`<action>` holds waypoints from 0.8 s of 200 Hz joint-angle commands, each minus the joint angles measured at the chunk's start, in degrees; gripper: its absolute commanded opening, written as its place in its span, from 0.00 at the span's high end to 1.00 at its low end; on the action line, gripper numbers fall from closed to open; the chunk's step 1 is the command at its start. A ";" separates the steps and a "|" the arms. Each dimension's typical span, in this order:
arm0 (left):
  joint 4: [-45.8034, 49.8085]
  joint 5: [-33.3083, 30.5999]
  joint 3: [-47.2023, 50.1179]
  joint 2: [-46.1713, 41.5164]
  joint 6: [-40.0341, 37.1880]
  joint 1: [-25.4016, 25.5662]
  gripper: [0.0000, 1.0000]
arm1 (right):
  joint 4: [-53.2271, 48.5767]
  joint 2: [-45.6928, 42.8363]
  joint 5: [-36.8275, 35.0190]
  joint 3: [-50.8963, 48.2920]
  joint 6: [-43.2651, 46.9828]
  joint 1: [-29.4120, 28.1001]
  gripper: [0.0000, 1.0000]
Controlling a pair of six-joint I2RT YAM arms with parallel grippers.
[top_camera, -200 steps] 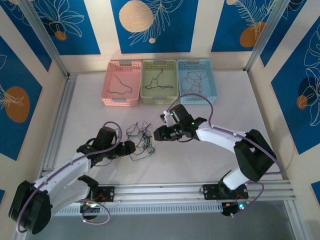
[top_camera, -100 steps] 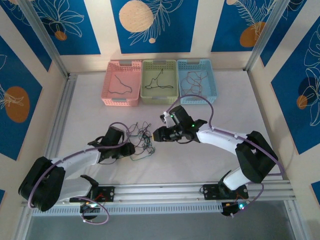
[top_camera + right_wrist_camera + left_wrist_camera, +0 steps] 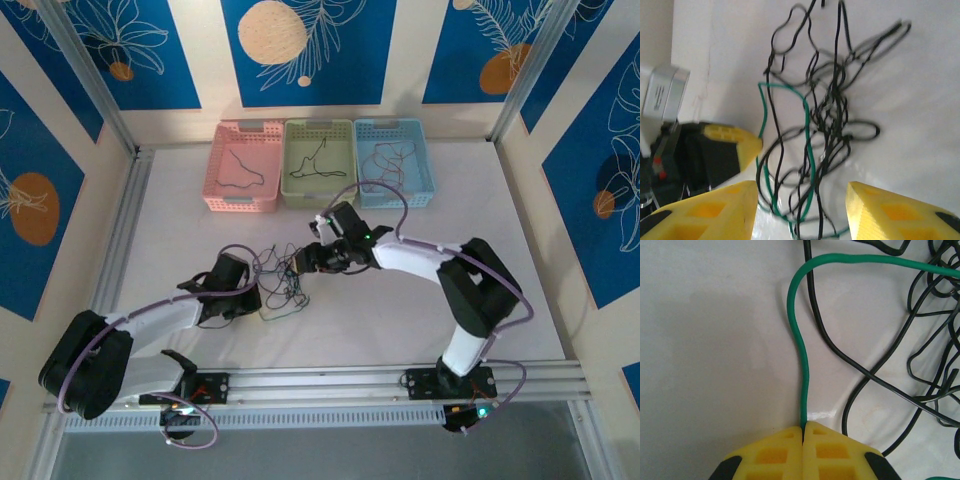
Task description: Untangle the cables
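The cables lie in a tangle of thin black and green wires on the white table between the two arms. My left gripper is shut on the green cable, which runs straight out from between its yellow pads and curves right. In the top view this gripper sits at the tangle's left edge. My right gripper hovers at the tangle's upper right. Its jaws stand open over the black and green wires, with nothing gripped. The left gripper's yellow fingertip shows beside them.
Three baskets stand in a row at the back: pink, green and blue, each with a thin cable inside. Aluminium rails run along the left side and the near edge.
My left gripper has moved down to the tangle and shut on the green cable. My right arm has swung left over the tangle, and its jaws have widened a little.
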State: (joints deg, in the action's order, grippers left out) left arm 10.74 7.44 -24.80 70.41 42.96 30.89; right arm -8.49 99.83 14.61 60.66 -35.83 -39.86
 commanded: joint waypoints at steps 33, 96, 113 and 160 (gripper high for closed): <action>-8.46 3.70 1.74 -0.13 -1.21 1.70 1.00 | -2.41 11.05 -0.35 11.64 -3.89 0.48 0.52; -9.32 4.00 2.50 -0.14 -0.95 1.65 1.00 | -2.08 14.54 -0.71 14.46 -5.30 0.28 0.71; -9.28 3.90 2.67 -0.02 -0.99 1.67 1.00 | -2.16 14.44 -0.80 14.38 -5.09 0.31 0.80; -7.73 2.89 2.82 -1.14 -1.80 1.66 1.00 | -3.82 10.55 -3.57 13.08 -0.25 0.09 1.00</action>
State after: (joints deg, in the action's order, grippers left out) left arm 7.27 7.90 -22.85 69.08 42.92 31.05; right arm -10.46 113.49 12.32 73.49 -39.55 -39.68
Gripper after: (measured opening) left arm 0.065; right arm 0.044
